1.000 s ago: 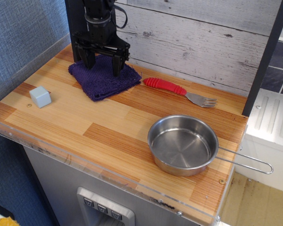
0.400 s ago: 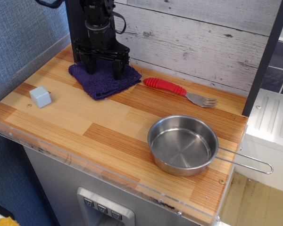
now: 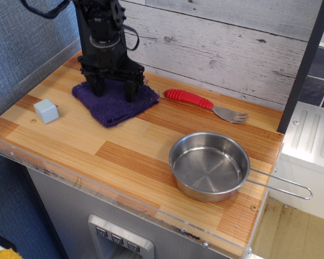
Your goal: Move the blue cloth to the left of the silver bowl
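Note:
The blue cloth (image 3: 116,109), a dark navy-purple fuzzy square, lies at the back left of the wooden counter. My black gripper (image 3: 114,93) stands straight down on it. Its two fingers (image 3: 130,90) are spread wide apart, with their tips pressed into the cloth's far half. The silver bowl (image 3: 208,168) sits at the front right, empty, with its wire loop handle (image 3: 283,186) pointing right. The cloth is well to the left of the bowl and farther back.
A small pale blue cube (image 3: 46,110) sits near the left edge. A red-handled fork (image 3: 205,104) lies behind the bowl, along the wooden back wall. The counter (image 3: 119,156) has a clear plastic lip at its front edge.
The gripper has moved a little left and towards the front. The cloth has slid with it, away from the red fork handle. The bowl, cube and fork have not moved.

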Robot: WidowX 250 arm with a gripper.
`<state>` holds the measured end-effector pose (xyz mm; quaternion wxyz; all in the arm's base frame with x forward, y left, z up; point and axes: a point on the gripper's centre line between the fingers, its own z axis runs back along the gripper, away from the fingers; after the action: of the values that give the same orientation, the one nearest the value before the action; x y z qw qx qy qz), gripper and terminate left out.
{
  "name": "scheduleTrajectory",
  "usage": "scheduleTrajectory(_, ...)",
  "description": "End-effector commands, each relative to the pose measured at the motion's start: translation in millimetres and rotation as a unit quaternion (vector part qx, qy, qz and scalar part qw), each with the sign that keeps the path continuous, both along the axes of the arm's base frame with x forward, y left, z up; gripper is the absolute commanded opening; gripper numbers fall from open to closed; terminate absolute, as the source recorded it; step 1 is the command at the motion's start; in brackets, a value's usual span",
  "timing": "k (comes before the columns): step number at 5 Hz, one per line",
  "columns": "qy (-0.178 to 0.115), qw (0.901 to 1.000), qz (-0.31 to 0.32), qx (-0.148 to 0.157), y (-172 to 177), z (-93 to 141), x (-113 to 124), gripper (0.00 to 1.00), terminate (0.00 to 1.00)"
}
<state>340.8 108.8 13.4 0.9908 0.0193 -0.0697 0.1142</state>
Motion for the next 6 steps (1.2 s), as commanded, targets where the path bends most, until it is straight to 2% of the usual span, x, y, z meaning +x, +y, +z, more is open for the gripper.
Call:
scheduleTrajectory(1, -0.007, 0.9997, -0.025, 0.004, -43.2, 15.8, -20.8, 1.00, 0.00)
scheduleTrajectory(3, 0.001, 0.9984, -0.056, -0.008, -98.1, 14.8, -32.7, 1.00, 0.00)
scheduleTrajectory(5, -0.007, 0.9981, -0.060, -0.011, -123.9, 23.0, -43.1, 1.00, 0.00)
scheduleTrajectory(6, -0.015, 0.9987, -0.047, -0.009, -123.1, 27.6, -41.7, 1.00, 0.00)
